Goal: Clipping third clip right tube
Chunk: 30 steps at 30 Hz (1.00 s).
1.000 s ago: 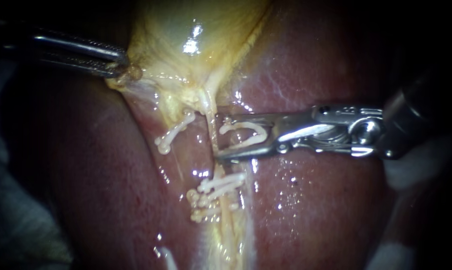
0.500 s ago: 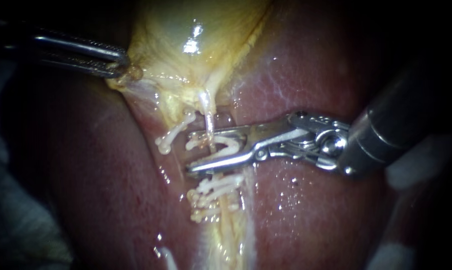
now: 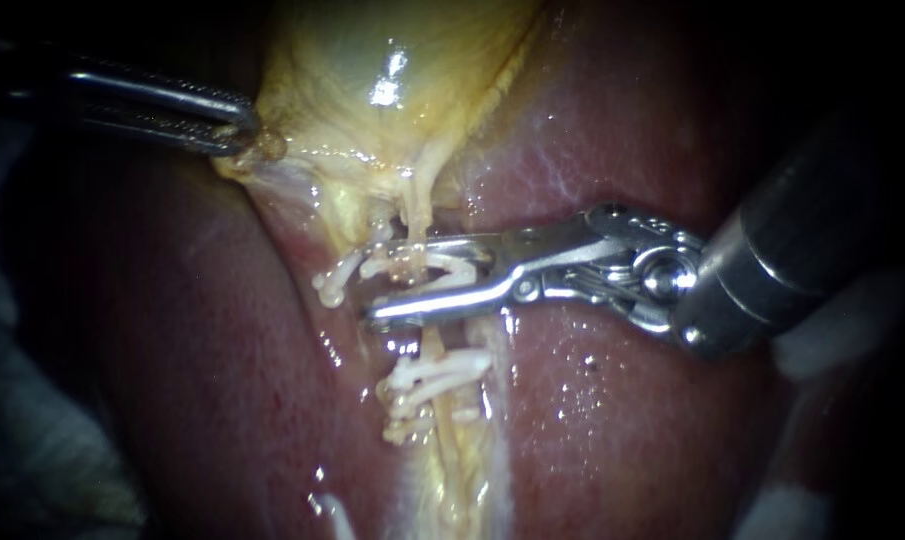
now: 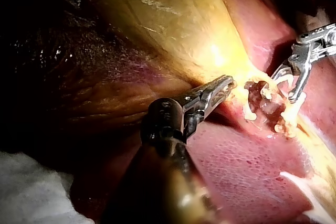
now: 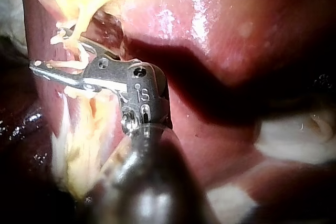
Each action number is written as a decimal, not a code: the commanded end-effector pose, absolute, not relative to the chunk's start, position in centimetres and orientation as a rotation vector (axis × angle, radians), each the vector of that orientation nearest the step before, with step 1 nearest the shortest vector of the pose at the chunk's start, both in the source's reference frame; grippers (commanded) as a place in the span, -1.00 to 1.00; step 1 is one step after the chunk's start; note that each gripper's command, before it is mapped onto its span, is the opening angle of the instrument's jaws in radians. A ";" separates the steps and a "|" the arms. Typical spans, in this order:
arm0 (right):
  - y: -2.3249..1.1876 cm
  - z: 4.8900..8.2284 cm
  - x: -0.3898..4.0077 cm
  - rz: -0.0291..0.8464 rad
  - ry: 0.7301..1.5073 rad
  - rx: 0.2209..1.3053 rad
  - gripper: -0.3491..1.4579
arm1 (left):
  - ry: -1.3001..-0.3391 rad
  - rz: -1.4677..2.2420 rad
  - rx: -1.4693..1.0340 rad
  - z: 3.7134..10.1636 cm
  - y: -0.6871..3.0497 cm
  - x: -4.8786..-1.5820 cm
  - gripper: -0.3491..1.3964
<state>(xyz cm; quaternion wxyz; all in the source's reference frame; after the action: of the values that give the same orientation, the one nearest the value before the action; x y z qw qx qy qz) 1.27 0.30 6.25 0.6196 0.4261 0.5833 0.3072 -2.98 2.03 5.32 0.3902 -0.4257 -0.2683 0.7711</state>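
Wet red liver (image 3: 612, 430) is filling the field. Nearest, two set clips (image 3: 434, 385) are sitting across the right tube (image 3: 434, 350). Just above them, the right instrument (image 3: 382, 282) is straddling the tube, its jaws pinching a new clip (image 3: 442, 272) around it. A gap is showing between the jaws, so closure looks unfinished and release is pending. Farther off, the left instrument (image 3: 242, 130) is clamping its jaws on the gallbladder (image 3: 372, 60) edge. The jaws are hiding the clip's latch.
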 end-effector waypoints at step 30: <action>0.30 6.11 1.14 0.863 1.208 1.132 -1.00 | -0.682 1.959 -1.082 5.32 2.03 -2.99 -1.00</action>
<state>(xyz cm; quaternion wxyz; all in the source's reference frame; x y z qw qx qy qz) 1.13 0.29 6.12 0.5937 0.4902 0.5170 0.3742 -2.99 2.03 5.32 0.3902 -0.4258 -0.2683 0.7710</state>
